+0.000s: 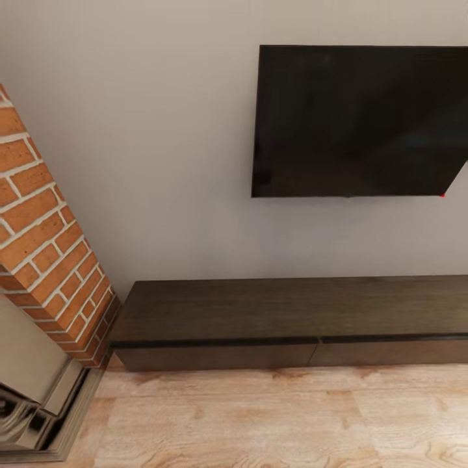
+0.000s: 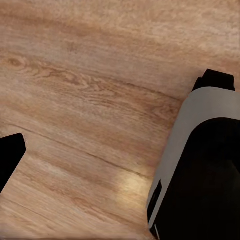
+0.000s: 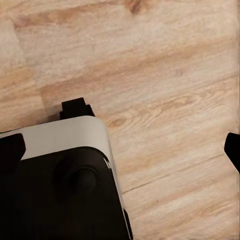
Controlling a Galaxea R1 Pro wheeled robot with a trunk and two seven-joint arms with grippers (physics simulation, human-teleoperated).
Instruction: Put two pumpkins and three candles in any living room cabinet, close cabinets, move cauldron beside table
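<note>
The cabinet [image 1: 292, 312] is a low, long dark-brown unit against the wall, straight ahead in the head view. Both of its flat front panels [image 1: 221, 356] sit flush and shut, and its top is bare. The pumpkins, candles, cauldron and table are out of view. My left gripper [image 2: 120, 155] hangs over the plank floor, with one black fingertip [image 2: 11, 152] at the picture's edge and nothing between the fingers. My right gripper [image 3: 122, 150] also hangs over the floor, its fingertips [image 3: 233, 149] wide apart and empty.
A black TV [image 1: 357, 120] hangs on the wall above the cabinet. The brick chimney [image 1: 45, 247] and an ornate fireplace surround [image 1: 32, 396] stand at the left. Light wood floor [image 1: 260, 422] lies before the cabinet. My grey-and-black base [image 2: 200, 170] shows beneath both wrists.
</note>
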